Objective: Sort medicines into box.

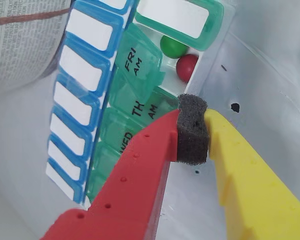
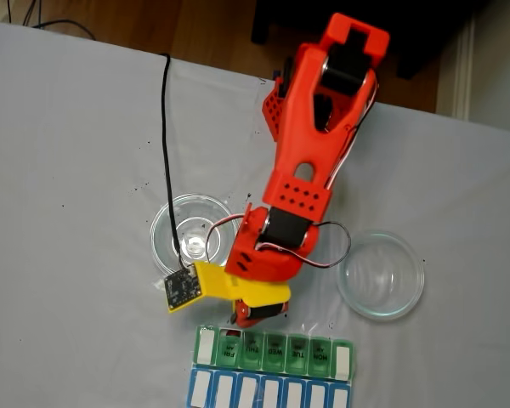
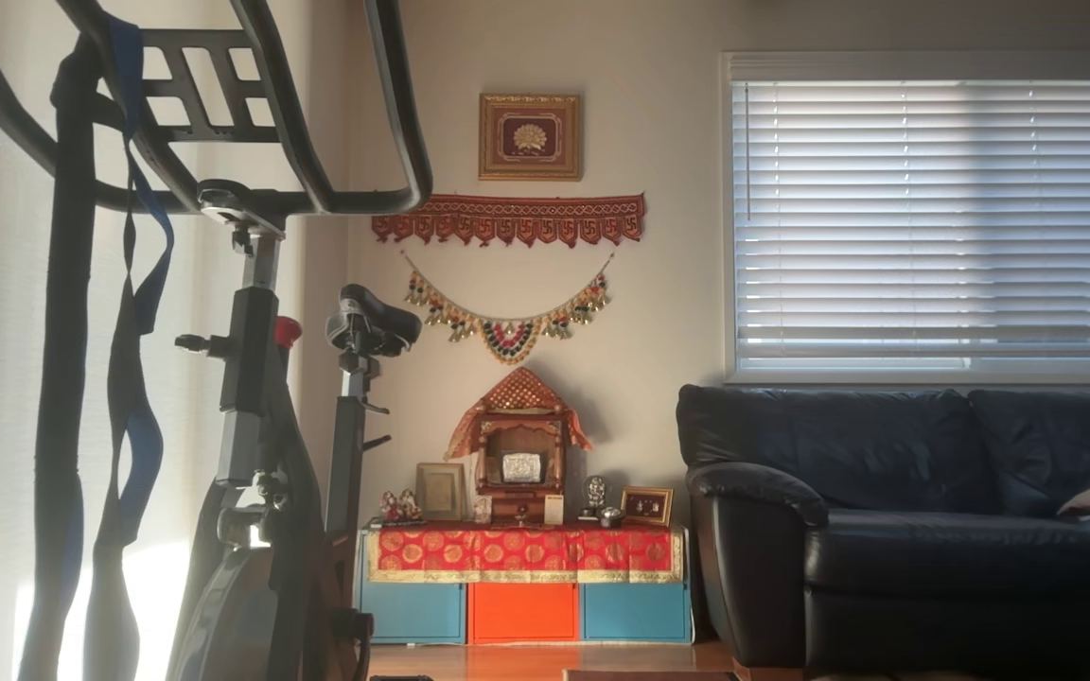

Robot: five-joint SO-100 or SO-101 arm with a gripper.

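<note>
Room: beyond the rig, in the other view, we see a living room with a dark sofa [image 3: 914, 530], closed blinds [image 3: 942, 218] and an exercise bike [image 3: 261, 397]; it shows nothing of the work.
Surface: we work on a pale grey table [image 2: 68, 170], with the pill rows lying along its near edge in the fixed view.
Pincer: our gripper [image 1: 206, 112] hangs just above the box with its red and yellow fingers closed together. A dark foam pad [image 1: 192, 131] sits on the inner face of the red finger and nothing lies between the tips, so we read it as closed and empty.
Box: the box [image 2: 272, 350] is the green row. Its FRI lid [image 1: 140, 62] is tipped up so that a compartment lies open beside our fingertips.
Medicines: one green ball [image 1: 173, 46] and one red ball [image 1: 187, 66] rest together in that open compartment. We judge they were dropped there, since the tips sit right over its edge.
Neighbours: the blue row [image 1: 82, 107] touches the green one on its far side from the arm, lids shut.
Dishes: a glass dish [image 2: 191, 234] sits left of the arm and a second glass dish [image 2: 381, 274] right of it in the fixed view, both within easy reach. We cannot make out any balls in them.
</note>
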